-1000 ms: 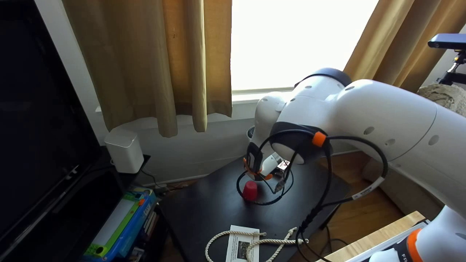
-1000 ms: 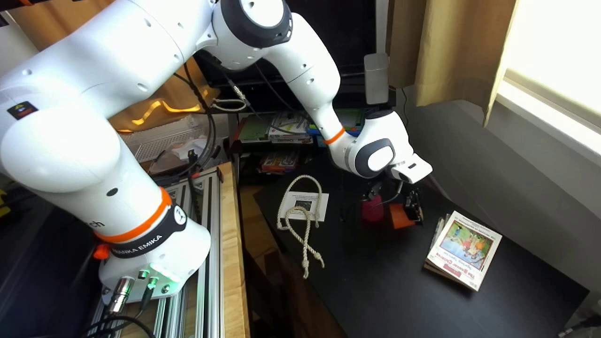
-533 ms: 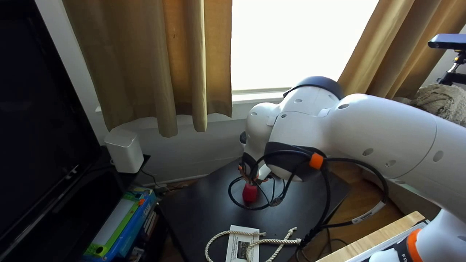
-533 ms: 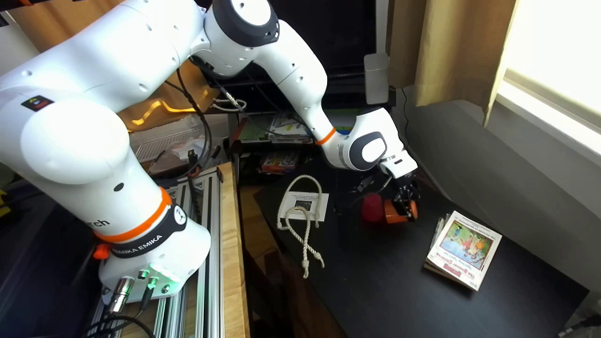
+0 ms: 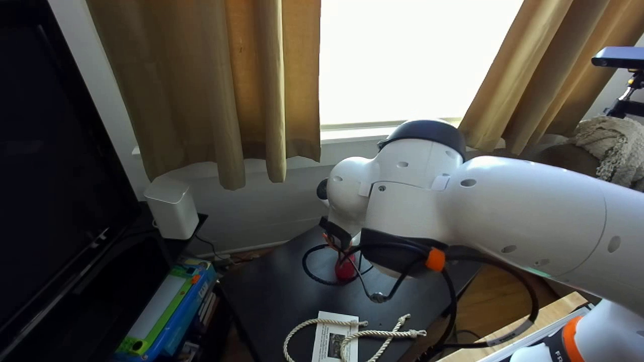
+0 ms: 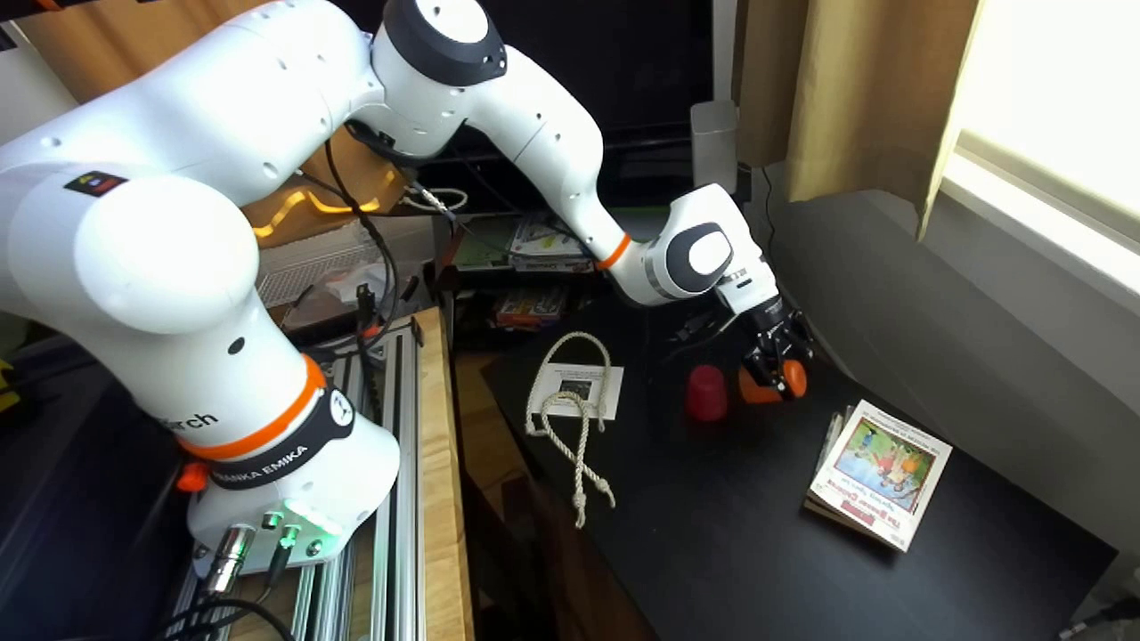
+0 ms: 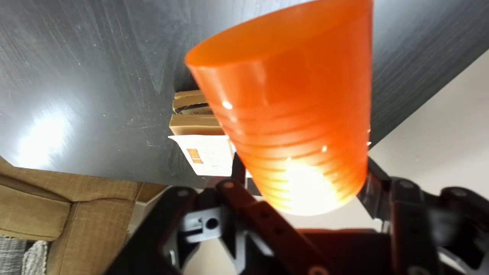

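On my wrist feed the orange cup (image 7: 294, 114) filled the frame from the centre to the right, pinched between the two fingers (image 7: 374, 191) of my gripper (image 7: 303, 172), one against each side near the narrow base. From there it jutted out past the fingertips — its long axis running from low in the frame up and a little left, the open mouth at the top. In an exterior view, right of centre, it looked tipped over, with a dark finger crossing it; whether it touched the black table (image 6: 730, 534) I couldn't tell. A red cup (image 6: 706, 393), seemingly mouth down, stood just beside it to the left, a gap showing between them. Toward the lower right, a stack of books (image 6: 877, 472) bore a red title, upside down to me, that I read as "The Boxcar Children". At the lower left, the arm's base (image 6: 338, 485) was lettered FRANKA EMIKA. In an exterior view, rope (image 5: 377, 333) lay across a card (image 5: 328, 338) at bottom centre — its print too small to read.
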Controlling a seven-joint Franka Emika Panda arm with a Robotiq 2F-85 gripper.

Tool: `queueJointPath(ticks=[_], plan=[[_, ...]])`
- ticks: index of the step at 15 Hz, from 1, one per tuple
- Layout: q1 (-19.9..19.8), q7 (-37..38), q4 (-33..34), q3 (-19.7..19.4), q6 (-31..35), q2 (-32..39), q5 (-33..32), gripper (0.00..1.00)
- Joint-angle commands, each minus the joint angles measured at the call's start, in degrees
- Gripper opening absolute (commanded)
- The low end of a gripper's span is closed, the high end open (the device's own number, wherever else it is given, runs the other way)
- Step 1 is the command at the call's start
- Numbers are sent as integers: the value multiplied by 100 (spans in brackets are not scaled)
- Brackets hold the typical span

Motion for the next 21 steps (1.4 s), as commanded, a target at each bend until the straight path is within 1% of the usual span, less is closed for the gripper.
queueJointPath(ticks=[1,4,5,6,8,10,12,15,17,20,21], plan=[[442,1120,448,-378,-358,586,-331,43],[529,1874,886,-436,-554,907,-594,43],[493,2461,567,-301,-491,473,-1413,43],[494,2787,676,-297,-569,522,-1701,43],[473,3655,777,-288,-717,484,-2556,43],[429,4429,942,-235,-1059,451,-3416,43],[269,5020,1210,-20,-1479,429,-4171,43],[-80,5567,1656,465,-2074,417,-5033,43],[-361,5863,1921,832,-2337,410,-5575,43],[-832,6050,2251,1341,-2502,420,-6150,43],[-472,5847,1963,996,-2329,408,-5761,43]])
